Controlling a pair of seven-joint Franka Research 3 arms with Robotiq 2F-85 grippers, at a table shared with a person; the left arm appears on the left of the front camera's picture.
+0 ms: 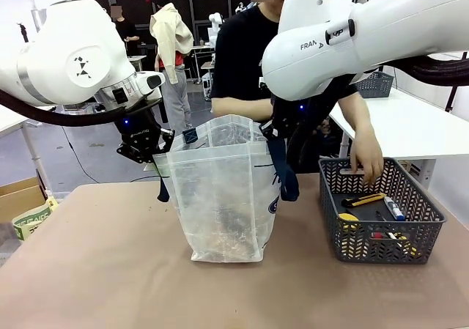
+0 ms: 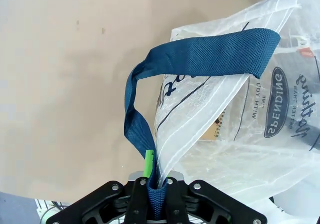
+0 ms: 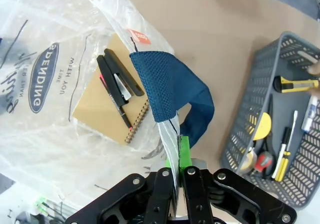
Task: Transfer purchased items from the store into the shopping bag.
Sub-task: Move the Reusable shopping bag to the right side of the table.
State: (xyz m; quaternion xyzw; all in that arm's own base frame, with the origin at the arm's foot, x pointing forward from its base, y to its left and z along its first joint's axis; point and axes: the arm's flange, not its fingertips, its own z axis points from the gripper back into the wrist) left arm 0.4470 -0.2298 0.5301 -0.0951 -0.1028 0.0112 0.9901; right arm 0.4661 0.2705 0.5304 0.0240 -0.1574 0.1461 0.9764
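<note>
The shopping bag (image 1: 227, 190) stands upright mid-table, its mouth held wide between both grippers. My left gripper (image 1: 163, 150) is shut on the bag's left rim and navy strap (image 2: 200, 54); in the left wrist view the left gripper (image 2: 156, 184) pinches the strap and the plastic together. My right gripper (image 1: 272, 130) is shut on the right rim, as the right gripper (image 3: 179, 170) shows from the wrist. Inside the bag lie a brown spiral notebook (image 3: 107, 102) and a black stapler (image 3: 117, 79). The store (image 1: 381, 245) sits at the right with a yellow box cutter (image 1: 363, 199) and several small tools in it. A person's hand (image 1: 368, 162) reaches into it.
The person stands behind the bag at the far edge. A white table (image 1: 410, 124) with another grey basket (image 1: 375, 85) stands behind the store. A cardboard box (image 1: 22, 197) sits off the table's left edge. Bare brown tabletop lies in front of the bag.
</note>
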